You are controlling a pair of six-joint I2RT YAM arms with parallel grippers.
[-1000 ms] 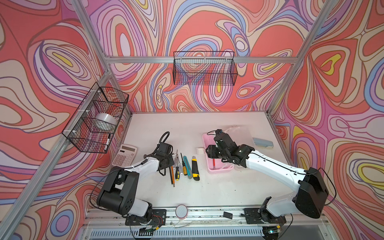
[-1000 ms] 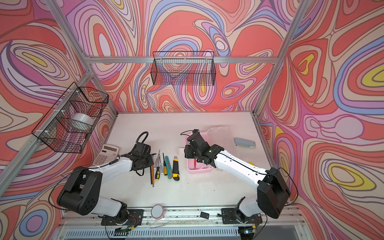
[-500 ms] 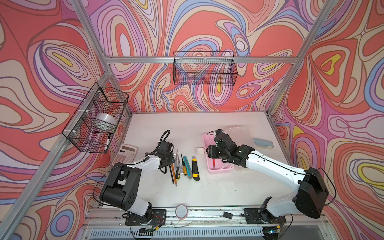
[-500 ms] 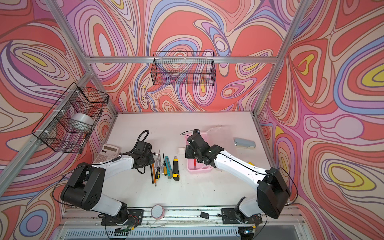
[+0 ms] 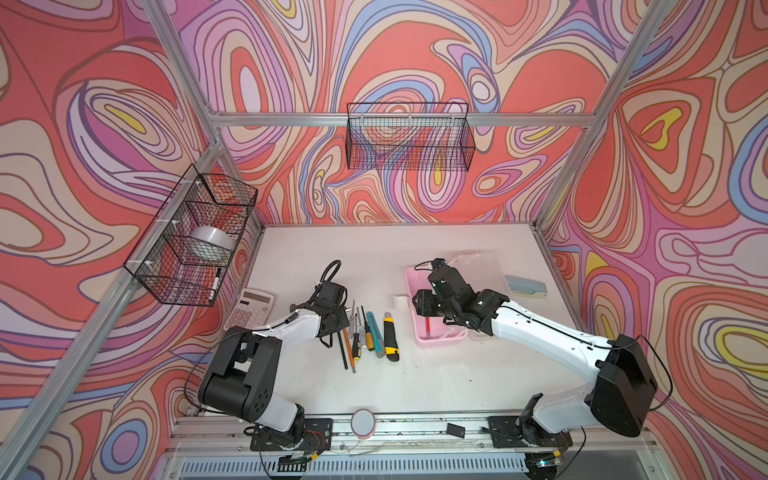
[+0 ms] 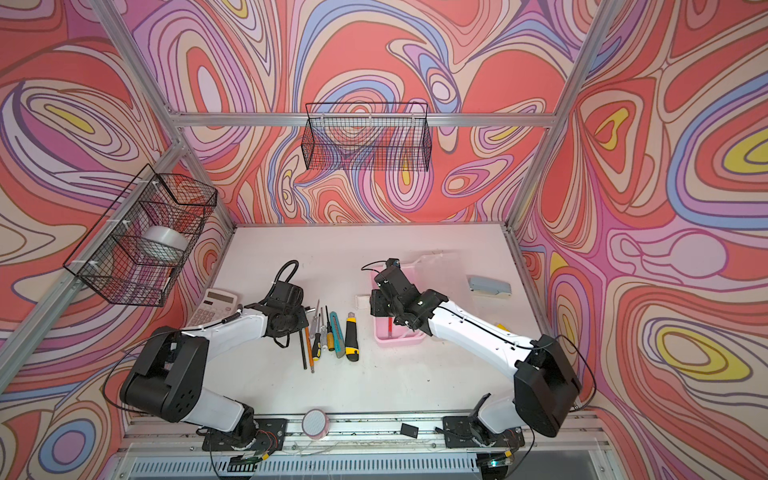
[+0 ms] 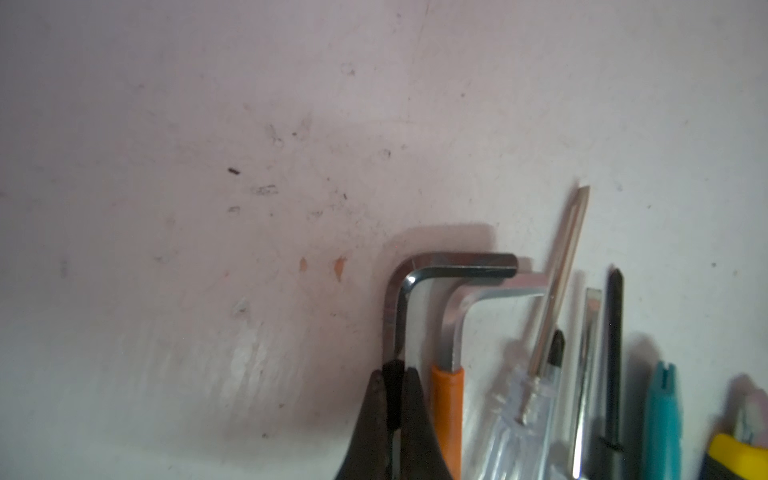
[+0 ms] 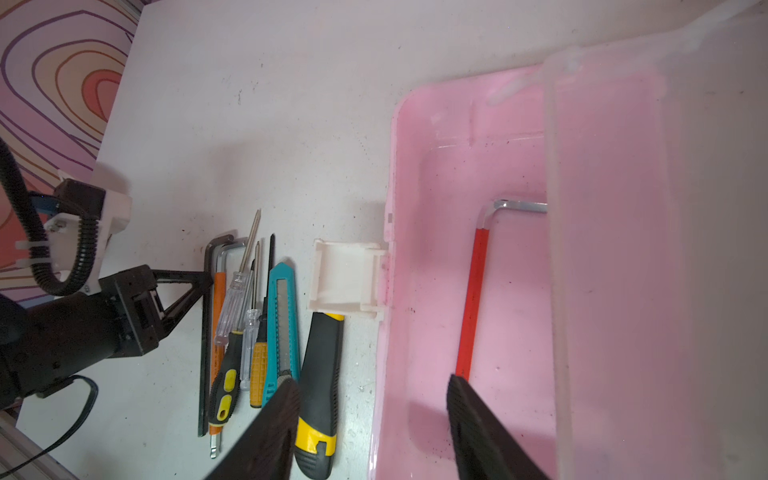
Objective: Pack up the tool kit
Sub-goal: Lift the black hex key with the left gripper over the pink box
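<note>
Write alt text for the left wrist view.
The left gripper is shut on the long arm of a black hex key on the white table. Beside it lie an orange-sleeved hex key, a clear-handled screwdriver and a teal utility knife.

White tbl [image 5: 436, 382] — tool row [image 5: 368, 332], pink box [image 5: 440, 340], calc [image 5: 250, 309]

The walls [image 5: 415, 50] are patterned in red, pink and lilac swirls. Plain colours are seen elsewhere — pink box [image 8: 409, 174], red hex key [image 8: 471, 299], orange hex key [image 7: 446, 407], black hex key [image 8: 204, 332], teal cutter [image 8: 273, 324].
</note>
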